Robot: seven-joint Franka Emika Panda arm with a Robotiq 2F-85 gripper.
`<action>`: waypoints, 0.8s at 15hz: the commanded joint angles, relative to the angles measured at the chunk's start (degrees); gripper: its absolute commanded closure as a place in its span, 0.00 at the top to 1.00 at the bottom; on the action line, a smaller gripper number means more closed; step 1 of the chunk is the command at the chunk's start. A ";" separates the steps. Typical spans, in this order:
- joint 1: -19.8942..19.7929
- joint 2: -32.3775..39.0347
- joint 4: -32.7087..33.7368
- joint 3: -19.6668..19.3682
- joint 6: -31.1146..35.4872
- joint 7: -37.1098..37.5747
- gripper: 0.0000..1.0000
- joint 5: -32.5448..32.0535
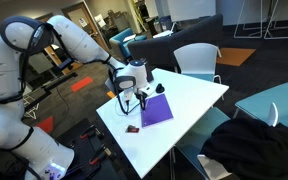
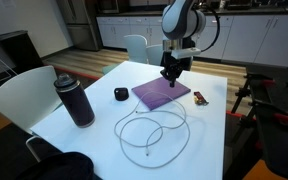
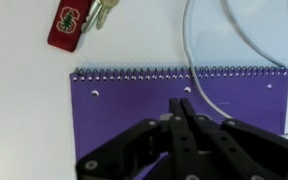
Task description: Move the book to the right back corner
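The purple book (image 3: 124, 105) is a spiral-bound notebook lying flat on the white table; it shows in both exterior views (image 1: 156, 110) (image 2: 160, 95). My gripper (image 3: 181, 106) hangs directly over the book with its two fingers pressed together, holding nothing; it also shows in both exterior views (image 1: 141, 100) (image 2: 171, 76). Its fingertips are well above the cover; they do not touch it. A white cable (image 3: 209, 50) crosses the book's top edge. The table's corners (image 1: 224, 90) (image 2: 119, 64) are bare.
A dark red card with keys (image 3: 72, 27) (image 2: 199, 98) lies beside the book. A looped white cable (image 2: 149, 130), a dark bottle (image 2: 74, 100) and a small black object (image 2: 121, 94) stand on the table. White chairs (image 1: 197, 60) (image 2: 14, 95) surround it.
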 commanded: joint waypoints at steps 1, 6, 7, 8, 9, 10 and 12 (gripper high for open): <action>-0.55 4.32 3.31 1.05 2.64 -0.87 0.00 0.92; -1.91 9.29 7.05 3.63 7.40 -1.72 0.00 1.80; -2.19 10.09 7.62 4.14 8.46 -1.63 0.00 1.82; -2.17 10.92 8.24 4.27 9.37 -1.27 0.00 1.52; -2.08 11.49 8.72 4.23 10.18 -0.99 0.00 1.20; -2.07 11.50 8.90 4.21 10.71 -0.84 0.00 1.08; -1.82 12.08 9.62 3.76 11.75 -0.42 0.00 0.71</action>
